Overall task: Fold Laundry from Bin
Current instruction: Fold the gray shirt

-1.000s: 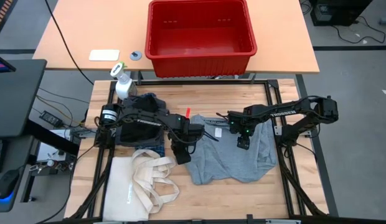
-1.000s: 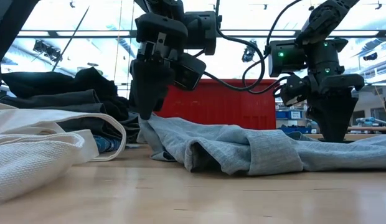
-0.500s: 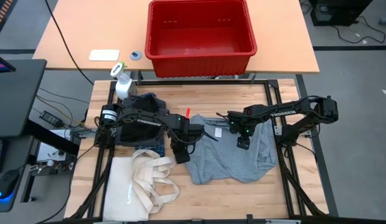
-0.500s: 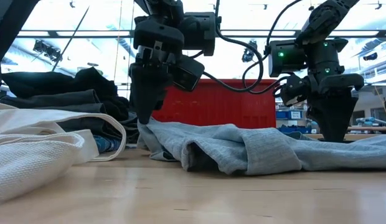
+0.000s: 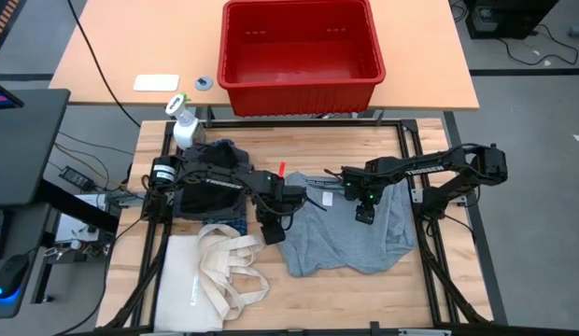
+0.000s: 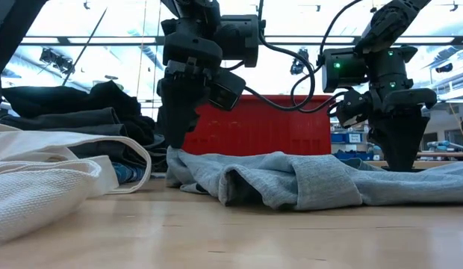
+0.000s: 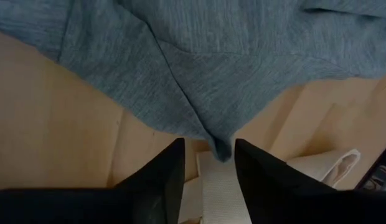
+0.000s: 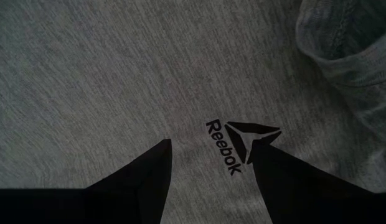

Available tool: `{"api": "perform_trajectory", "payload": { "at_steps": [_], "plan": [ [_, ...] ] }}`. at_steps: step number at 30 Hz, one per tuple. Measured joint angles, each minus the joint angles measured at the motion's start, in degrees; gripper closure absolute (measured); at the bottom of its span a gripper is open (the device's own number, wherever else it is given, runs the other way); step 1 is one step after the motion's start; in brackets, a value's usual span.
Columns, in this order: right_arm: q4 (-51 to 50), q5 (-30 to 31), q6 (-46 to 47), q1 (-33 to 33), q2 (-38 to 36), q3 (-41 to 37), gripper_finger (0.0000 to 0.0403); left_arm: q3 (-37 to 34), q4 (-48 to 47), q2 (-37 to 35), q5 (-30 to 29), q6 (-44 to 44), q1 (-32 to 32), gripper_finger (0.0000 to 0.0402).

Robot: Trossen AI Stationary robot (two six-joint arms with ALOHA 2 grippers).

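since a moment ago the left gripper (image 7: pixel 205 163) has parted, dropping the grey shirt (image 5: pixel 350 233) corner mid-table, so it may rumple beneath the parted, empty right gripper (image 8: pixel 208 163).

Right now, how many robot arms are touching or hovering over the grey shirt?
2. The left gripper is at the grey shirt's left edge, jaws open. The right gripper is over its upper middle, jaws open above the logo.

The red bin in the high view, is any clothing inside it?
No, the red bin shows only its bare red floor, and the grey shirt lies on the wooden table.
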Motion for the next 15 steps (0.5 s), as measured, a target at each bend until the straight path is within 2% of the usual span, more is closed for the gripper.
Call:
{"api": "perform_trajectory", "payload": {
  "at_steps": [7, 11, 15],
  "plan": [
    [0.00, -0.03, -0.02, 0.01, 0.00, 0.00, 0.0175, 0.00, 0.60, 0.12, 0.02, -0.49, -0.15, 0.0256],
    [0.05, -0.58, -0.03, 0.00, 0.00, 0.00, 0.0175, 0.05, 0.34, 1.46, 2.15, -1.06, -0.19, 0.0258],
    [0.07, -0.76, -0.03, 0.01, 0.00, 0.00, 0.0175, 0.04, -0.18, 2.29, 2.78, -1.09, -0.25, 0.0282]
  ]
}}
